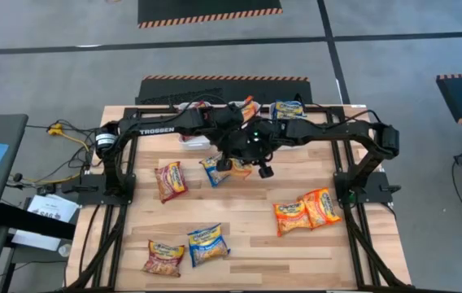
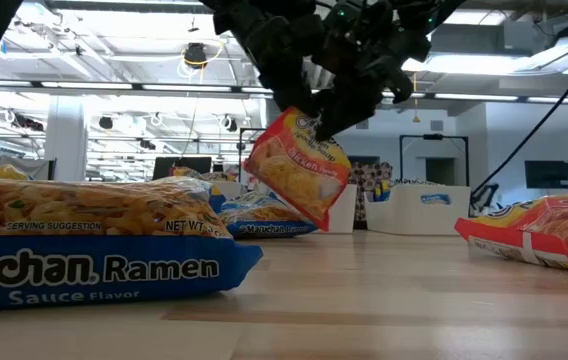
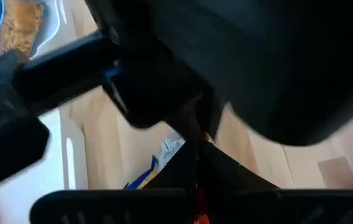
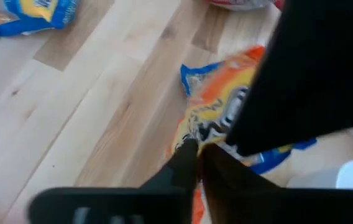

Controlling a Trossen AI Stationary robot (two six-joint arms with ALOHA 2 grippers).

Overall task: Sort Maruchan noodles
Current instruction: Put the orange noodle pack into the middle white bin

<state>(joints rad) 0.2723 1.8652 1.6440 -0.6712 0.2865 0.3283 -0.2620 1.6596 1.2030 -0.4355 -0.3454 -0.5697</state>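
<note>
The right gripper (image 4: 196, 155) is seen clamped on the top edge of an orange noodle packet (image 2: 297, 165), which is held tilted in the air above the table (image 1: 247, 220) near its middle. The left gripper (image 1: 224, 165) is pressed close against the same packet from the other side, its fingers shut; whether it also pinches the wrapper cannot be told. A blue packet (image 1: 213, 170) is left lying flat just beneath. Nearest the front edge, a maroon packet (image 1: 164, 257) and a blue one (image 1: 207, 245) are laid side by side. Two orange packets (image 1: 306, 212) are grouped at the right, another maroon packet (image 1: 170, 181) at the left. More packets are gathered at the far edge.
</note>
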